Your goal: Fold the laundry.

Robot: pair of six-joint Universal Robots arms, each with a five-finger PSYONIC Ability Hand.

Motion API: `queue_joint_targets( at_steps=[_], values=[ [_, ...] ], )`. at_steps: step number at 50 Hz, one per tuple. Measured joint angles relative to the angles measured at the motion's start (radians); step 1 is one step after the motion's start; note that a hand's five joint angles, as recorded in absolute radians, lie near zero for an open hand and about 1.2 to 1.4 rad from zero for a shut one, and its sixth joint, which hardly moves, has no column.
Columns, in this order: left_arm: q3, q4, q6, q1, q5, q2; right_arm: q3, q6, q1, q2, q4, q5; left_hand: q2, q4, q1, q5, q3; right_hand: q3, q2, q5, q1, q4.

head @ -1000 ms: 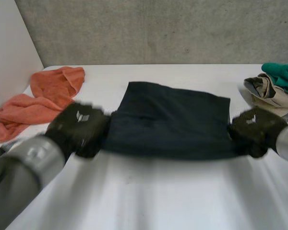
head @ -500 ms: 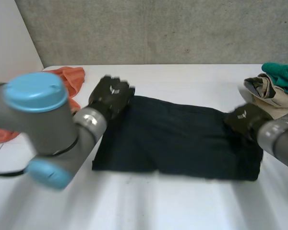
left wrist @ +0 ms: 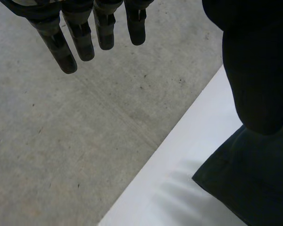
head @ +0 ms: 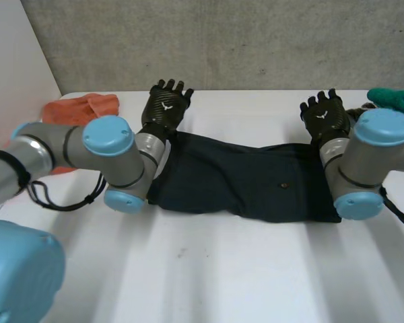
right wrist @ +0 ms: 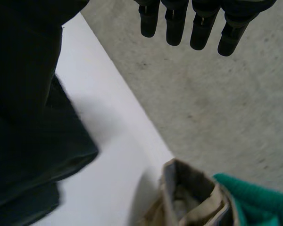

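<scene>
– Orange towel [head: 81,108] lies beside the left hand [head: 165,108]. That hand's fingers are straight and hold nothing.
– The dark cloth [head: 242,178] lies below and between both hands. The right hand [head: 325,116] is spread and empty too.
– Next, I'd grab both corners evenly.
– But the arms cover the cloth's ends.

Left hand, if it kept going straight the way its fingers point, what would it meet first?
Probably the grey wall: the left hand has straight fingers aimed past the far edge of the table, with nothing between, though depth is unclear.
</scene>
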Motion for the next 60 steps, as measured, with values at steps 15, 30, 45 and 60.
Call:
queue_joint_targets(
  at_steps=[15,30,45,60],
  values=[
    [-0.619,0.004,-0.168,0.001,-0.019,0.457,0.426,0.311,-0.131,-0.346,0.363,-0.259,0.000,0.000,0.000,0.000,0.000,0.267,0.260,0.270,0.261,0.269],
    [-0.714,0.004,-0.258,-0.010,-0.018,0.499,0.528,0.200,-0.163,-0.269,0.116,-0.193,0.000,0.000,0.000,0.000,0.000,0.961,0.934,0.913,0.795,0.969],
    [-0.771,0.001,-0.258,-0.002,-0.020,0.615,0.546,-0.267,-0.205,-0.458,0.095,-0.202,0.000,0.000,0.000,0.000,0.000,0.976,0.952,0.929,0.856,0.980],
    [-0.736,0.004,-0.258,-0.006,-0.026,0.653,0.403,-0.363,0.314,-0.176,-0.085,-0.473,0.000,0.000,0.000,0.000,0.000,0.783,0.777,0.778,0.766,0.781]
  ],
)
